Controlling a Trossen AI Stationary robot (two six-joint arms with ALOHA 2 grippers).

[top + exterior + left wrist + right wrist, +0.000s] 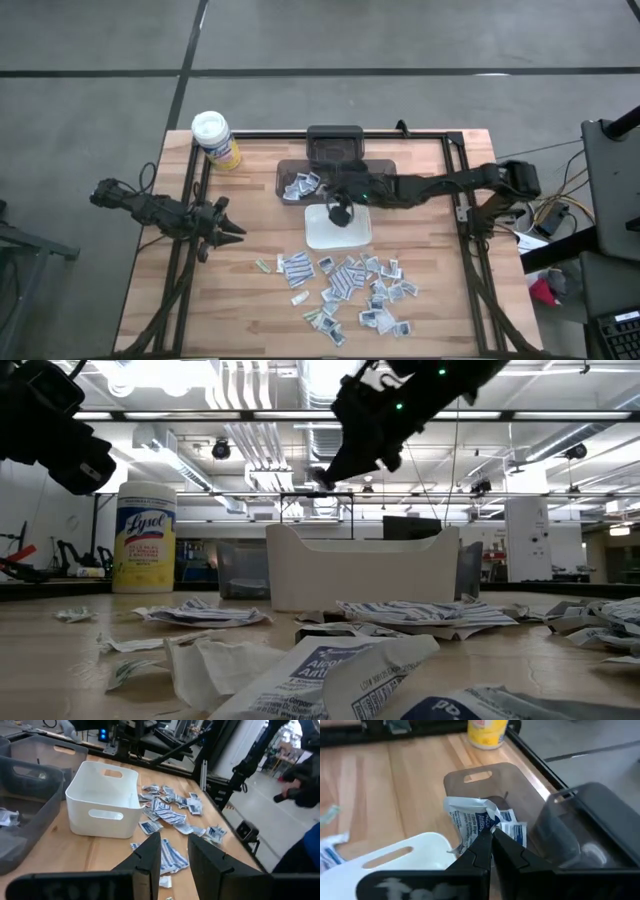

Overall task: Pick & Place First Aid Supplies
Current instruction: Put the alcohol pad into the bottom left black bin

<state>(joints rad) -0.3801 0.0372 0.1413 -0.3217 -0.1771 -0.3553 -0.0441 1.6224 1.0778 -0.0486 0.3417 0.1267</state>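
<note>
Bright, even light falls on my tabletop from long ceiling lights overhead, which flare white in the low view. Shadows under things are soft and faint. In the low view the nearest packets blur; my right wrist view is soft, with my own gripper out of focus.

Yellow canister at table corner; white tray beside grey bin.

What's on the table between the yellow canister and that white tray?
In the high view, bare wood and the left end of the dark bin lie between the yellow canister and the white tray.
</note>
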